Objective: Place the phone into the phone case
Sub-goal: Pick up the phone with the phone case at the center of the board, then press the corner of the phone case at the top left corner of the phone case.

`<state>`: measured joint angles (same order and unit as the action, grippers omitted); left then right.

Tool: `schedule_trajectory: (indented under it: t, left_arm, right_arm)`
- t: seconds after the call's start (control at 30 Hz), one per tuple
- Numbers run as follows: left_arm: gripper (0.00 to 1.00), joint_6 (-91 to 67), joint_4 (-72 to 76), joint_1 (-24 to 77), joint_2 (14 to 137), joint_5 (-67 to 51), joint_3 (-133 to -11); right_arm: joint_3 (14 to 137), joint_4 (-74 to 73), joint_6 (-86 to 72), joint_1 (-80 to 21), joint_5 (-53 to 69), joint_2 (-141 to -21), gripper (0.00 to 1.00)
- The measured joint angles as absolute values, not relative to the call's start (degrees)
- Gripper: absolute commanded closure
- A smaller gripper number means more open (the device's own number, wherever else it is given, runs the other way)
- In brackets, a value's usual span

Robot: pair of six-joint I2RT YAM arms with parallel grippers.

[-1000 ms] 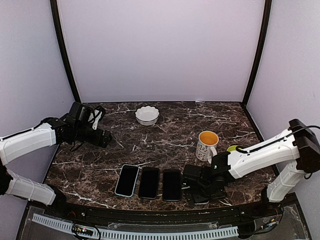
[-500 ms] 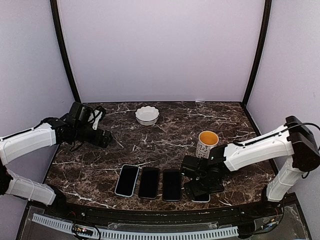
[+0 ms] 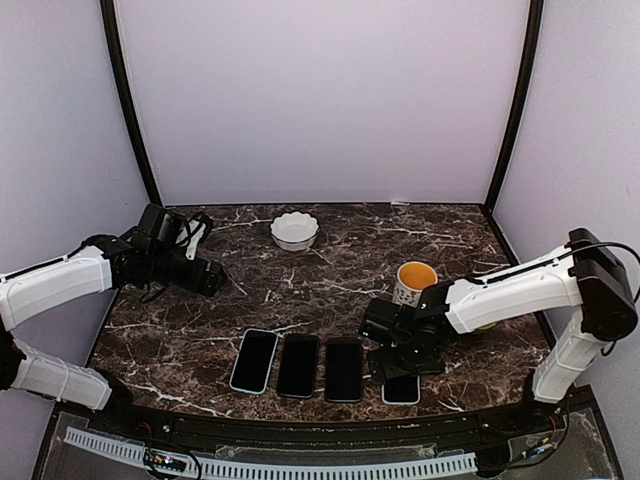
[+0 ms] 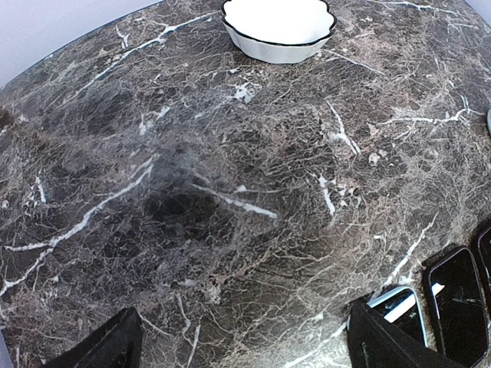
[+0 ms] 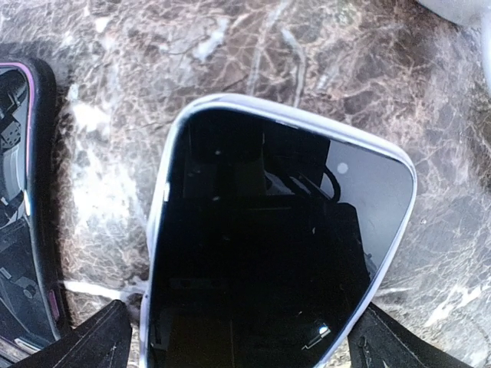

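Note:
A phone (image 5: 268,253) with a black screen and a pale white rim that looks like a case lies flat near the table's front edge (image 3: 401,388). My right gripper (image 3: 402,364) hovers just behind and above it, open, with a fingertip (image 5: 96,341) on each side of the phone's near end and no contact that I can see. To its left lie three more dark slabs: one with a purple rim (image 3: 344,369) (image 5: 19,215), a black one (image 3: 298,365) and a light-blue-rimmed one (image 3: 254,360) (image 4: 399,307). My left gripper (image 3: 208,278) is open over bare marble at the far left.
A white mug with an orange inside (image 3: 414,286) stands right behind my right gripper. A white scalloped bowl (image 3: 294,230) (image 4: 280,27) sits at the back centre. Purple walls enclose the dark marble table (image 3: 330,270) on three sides.
My right gripper has pulled back from the front edge toward the mug, uncovering the pale-rimmed phone that it hid before. The left arm has stayed put.

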<state>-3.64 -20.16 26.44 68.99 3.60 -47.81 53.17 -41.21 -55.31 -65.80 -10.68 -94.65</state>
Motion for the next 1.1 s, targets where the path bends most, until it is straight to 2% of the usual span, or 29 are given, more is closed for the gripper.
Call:
schedule_trajectory:
  t: [0.13,0.4,0.6,0.67,0.73,0.9,1.1]
  left_arm:
    - [0.05,-3.64,-20.14,26.44,68.99,3.51,-47.81]
    - [0.09,-3.62,-20.14,26.44,68.93,3.46,-47.81]
    - [0.2,-3.6,-19.18,26.5,67.77,0.38,-47.09]
    - [0.21,-3.6,-18.5,27.4,66.92,-1.52,-46.92]
    - [0.22,-3.68,-17.39,30.81,65.91,-2.11,-46.89]
    - [0.21,-9.17,-9.54,46.61,64.49,-3.77,-46.89]
    - [0.14,-16.6,3.7,62.08,68.49,-1.83,-48.14]
  right_arm:
    - [54.54,-41.58,-55.07,-65.78,-10.48,-95.88,0.09]
    - [54.94,-40.97,-55.51,-66.39,-10.48,-96.05,0.44]
    - [54.78,-40.38,-52.97,-68.42,-12.05,-95.24,0.54]
    - [54.68,-39.75,-51.57,-69.84,-13.43,-93.67,0.57]
    - [54.5,-37.78,-49.67,-71.09,-15.68,-90.96,0.59]
    - [52.58,-29.28,-44.47,-73.84,-22.26,-82.72,0.62]
    - [51.48,-17.41,-36.38,-76.75,-32.18,-75.81,0.63]
